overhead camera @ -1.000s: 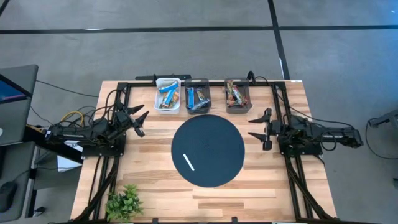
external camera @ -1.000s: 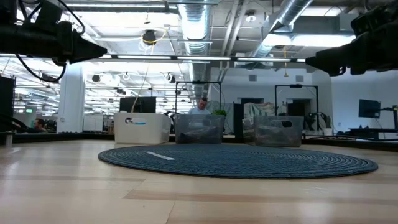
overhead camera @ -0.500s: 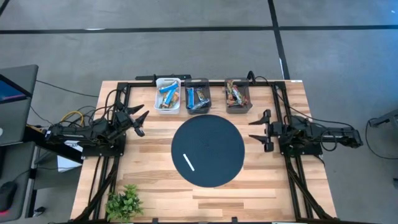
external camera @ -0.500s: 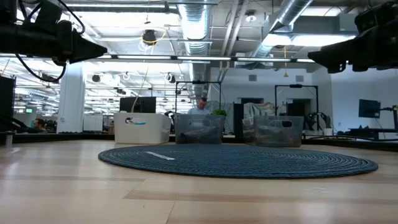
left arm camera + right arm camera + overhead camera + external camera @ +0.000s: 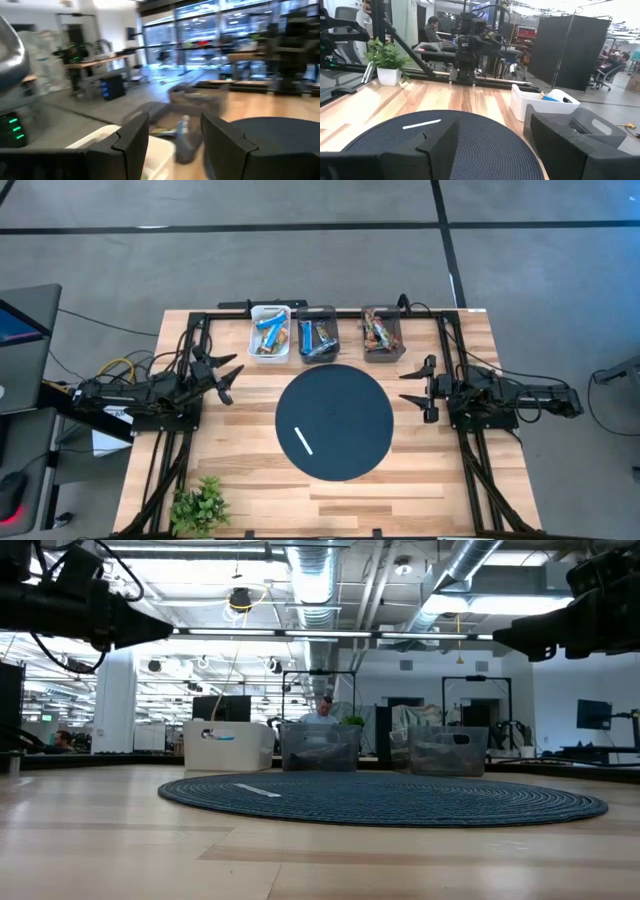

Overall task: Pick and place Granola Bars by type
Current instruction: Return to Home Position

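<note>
The granola bars lie in three bins along the table's far edge. A white bin [image 5: 270, 333] holds blue and brownish bars. The middle grey bin [image 5: 318, 335] holds blue and orange-brown ones. The right grey bin [image 5: 382, 333] holds reddish multicoloured ones. My left gripper [image 5: 224, 377] hovers open over the table's left part, left of the round dark mat [image 5: 334, 421]. Its wrist view looks toward the white bin [image 5: 150, 150] and a blue bar [image 5: 184, 125]. My right gripper [image 5: 417, 387] hovers open just right of the mat.
A thin white stick [image 5: 304, 440] lies on the mat's near-left part. A small green plant [image 5: 200, 505] stands at the near-left corner. Black frame rails run along the table's left, right and far edges. Bare wood lies near the mat's near side.
My left gripper has barely moved, still open. The bins, bars and stick have stayed in place.
</note>
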You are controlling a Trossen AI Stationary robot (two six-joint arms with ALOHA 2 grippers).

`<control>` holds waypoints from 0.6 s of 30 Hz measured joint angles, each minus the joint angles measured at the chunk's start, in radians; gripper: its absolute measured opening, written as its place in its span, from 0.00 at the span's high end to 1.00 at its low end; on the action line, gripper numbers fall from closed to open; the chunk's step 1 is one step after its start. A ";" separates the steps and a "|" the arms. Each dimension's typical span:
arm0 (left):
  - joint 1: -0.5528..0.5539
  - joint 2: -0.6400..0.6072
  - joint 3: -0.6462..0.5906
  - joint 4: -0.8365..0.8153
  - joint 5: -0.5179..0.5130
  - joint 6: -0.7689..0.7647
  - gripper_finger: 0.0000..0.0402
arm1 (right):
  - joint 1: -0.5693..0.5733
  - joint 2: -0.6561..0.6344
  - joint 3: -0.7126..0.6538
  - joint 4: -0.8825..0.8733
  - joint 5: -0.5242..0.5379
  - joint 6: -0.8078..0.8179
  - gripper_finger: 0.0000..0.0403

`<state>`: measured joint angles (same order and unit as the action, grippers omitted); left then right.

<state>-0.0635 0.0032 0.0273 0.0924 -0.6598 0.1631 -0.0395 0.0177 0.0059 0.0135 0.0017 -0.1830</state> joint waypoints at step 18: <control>0.000 0.000 -0.004 -0.050 0.536 0.075 0.57 | 0.000 0.000 -0.001 0.000 -0.001 -0.009 0.41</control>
<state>-0.0636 0.0029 0.0233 0.0421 -0.1241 0.2386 -0.0399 0.0177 0.0051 0.0134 0.0010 -0.1917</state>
